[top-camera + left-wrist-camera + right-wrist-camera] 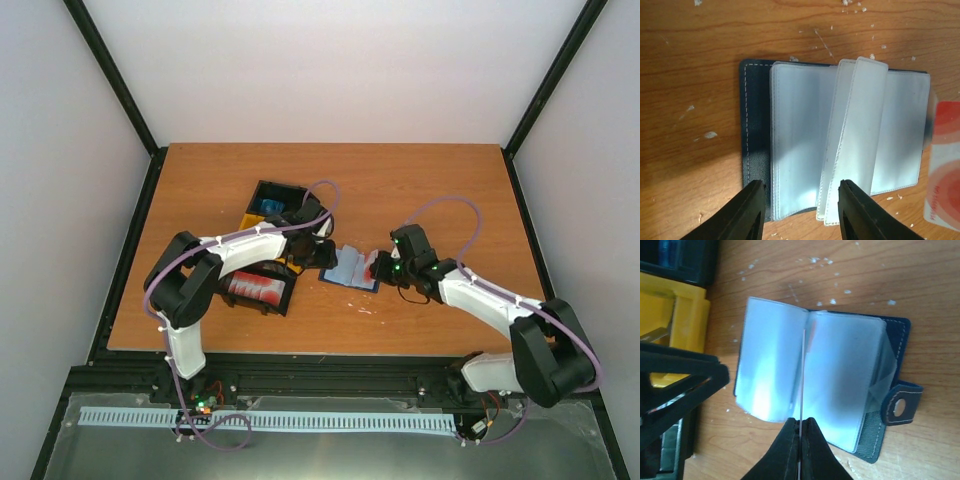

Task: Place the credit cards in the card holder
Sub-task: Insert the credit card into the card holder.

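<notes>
**Operator:** Status at the left of the surface (430, 190)?
**Technician:** A black bin (291, 292) holds further credit cards (258, 287). To its right, the left hand (801, 202) has its fingers apart, straddling one edge of the card holder (756, 125).
**Operator:** Holder condition?
**Technician:** It lies open at mid-surface, with its clear sleeves (860, 125) fanned upward.
**Operator:** Right side?
**Technician:** The right hand (801, 429) is clamped on one credit card (945, 170), held on edge at the holder's right edge. Whether the two touch cannot be told.
</notes>
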`<state>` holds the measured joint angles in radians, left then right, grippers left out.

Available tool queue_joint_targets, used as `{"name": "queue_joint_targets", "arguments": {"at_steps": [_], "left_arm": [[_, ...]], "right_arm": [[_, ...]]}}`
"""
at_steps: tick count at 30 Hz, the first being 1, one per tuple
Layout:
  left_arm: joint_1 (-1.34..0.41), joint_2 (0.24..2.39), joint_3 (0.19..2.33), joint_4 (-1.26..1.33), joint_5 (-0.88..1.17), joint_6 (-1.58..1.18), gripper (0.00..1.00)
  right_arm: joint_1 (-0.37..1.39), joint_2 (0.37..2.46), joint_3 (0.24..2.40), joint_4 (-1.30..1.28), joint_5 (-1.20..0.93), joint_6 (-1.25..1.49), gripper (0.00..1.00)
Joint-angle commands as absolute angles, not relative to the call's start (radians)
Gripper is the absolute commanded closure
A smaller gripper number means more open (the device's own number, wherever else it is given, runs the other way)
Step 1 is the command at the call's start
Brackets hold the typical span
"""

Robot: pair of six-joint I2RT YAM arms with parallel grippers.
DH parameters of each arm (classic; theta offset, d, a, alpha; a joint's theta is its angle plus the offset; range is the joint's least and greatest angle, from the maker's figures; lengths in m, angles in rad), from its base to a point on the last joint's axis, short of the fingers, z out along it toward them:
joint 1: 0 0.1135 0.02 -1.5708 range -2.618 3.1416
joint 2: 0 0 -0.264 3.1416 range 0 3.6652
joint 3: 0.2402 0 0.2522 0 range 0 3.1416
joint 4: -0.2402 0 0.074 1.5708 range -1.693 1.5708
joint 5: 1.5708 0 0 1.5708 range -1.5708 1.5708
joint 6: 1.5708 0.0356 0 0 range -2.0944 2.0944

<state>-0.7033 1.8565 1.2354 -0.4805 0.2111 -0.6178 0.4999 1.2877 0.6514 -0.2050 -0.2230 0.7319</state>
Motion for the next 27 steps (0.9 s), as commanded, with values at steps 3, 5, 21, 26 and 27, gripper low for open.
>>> {"name": "queue_joint_targets", "arguments": {"at_steps": [3, 5, 21, 26, 27], "left_arm": [[-0.699, 1.829, 1.268, -0.520, 0.186, -0.602, 0.55], [-0.698, 1.826, 1.271, -0.524, 0.182, -0.597, 0.54], [-0.687, 1.798, 1.273, -0.503, 0.181, -0.608, 0.53], [-0.687, 1.814, 1.265, -0.463, 0.239, -0.600, 0.53], [-0.687, 1.821, 1.269, -0.459, 0.244, -0.594, 0.53]], "right_arm": [[0.514, 1.379, 0.641, -0.102, -0.221, 0.794, 0.97], [0.527, 1.409, 0.651, -0.057, -0.241, 0.784, 0.97], [0.569, 1.543, 0.696, 0.048, -0.244, 0.793, 0.97], [0.569, 1.482, 0.642, 0.038, -0.135, 0.824, 0.97], [0.569, 1.468, 0.627, 0.039, -0.115, 0.832, 0.97]]}}
